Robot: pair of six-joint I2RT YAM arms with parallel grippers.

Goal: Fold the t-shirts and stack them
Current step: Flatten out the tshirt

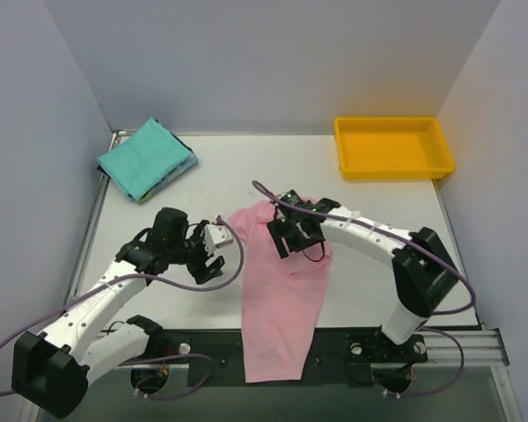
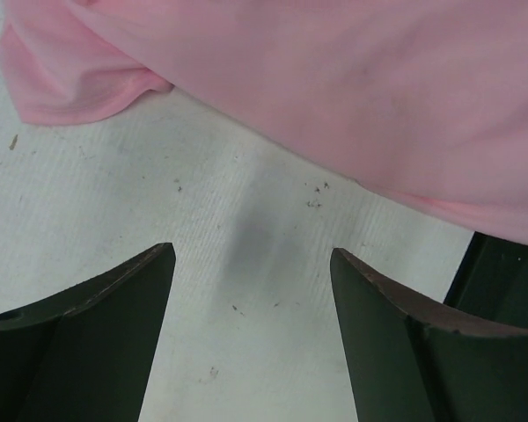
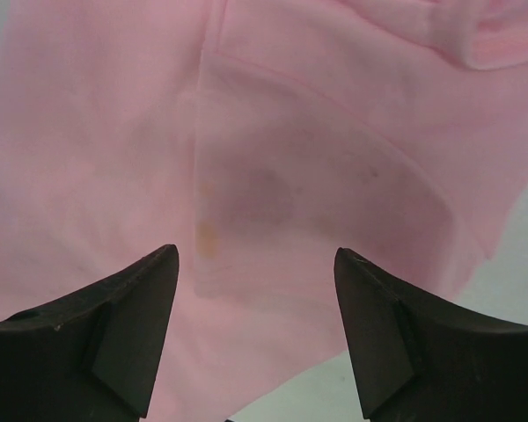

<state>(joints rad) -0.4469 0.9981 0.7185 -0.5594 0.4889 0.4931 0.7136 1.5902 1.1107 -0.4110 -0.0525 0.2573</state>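
Spanning most of the top view, the white table (image 1: 378, 211) carries everything. The left arm (image 1: 97, 303) rises from its near-left base and reaches forward and to the right. The right arm (image 1: 378, 237) bends at its elbow by the right edge and stretches leftward to the table's middle.

The pink t-shirt (image 1: 282, 290) lies as a long, loosely folded strip from mid-table down over the near edge, between the two bases.

The yellow tray (image 1: 392, 148) sits at the far right corner, its dotted floor showing. The teal t-shirt (image 1: 145, 156) lies folded at the far left corner, on the blue t-shirt (image 1: 187, 165), which shows only as an edge.

The right gripper (image 1: 297, 237) hovers over the pink shirt's upper part, fingers spread with only cloth below, grasping nothing. The left gripper (image 1: 213, 253) is just beside the shirt's left edge, released, its fingers apart over bare tabletop.
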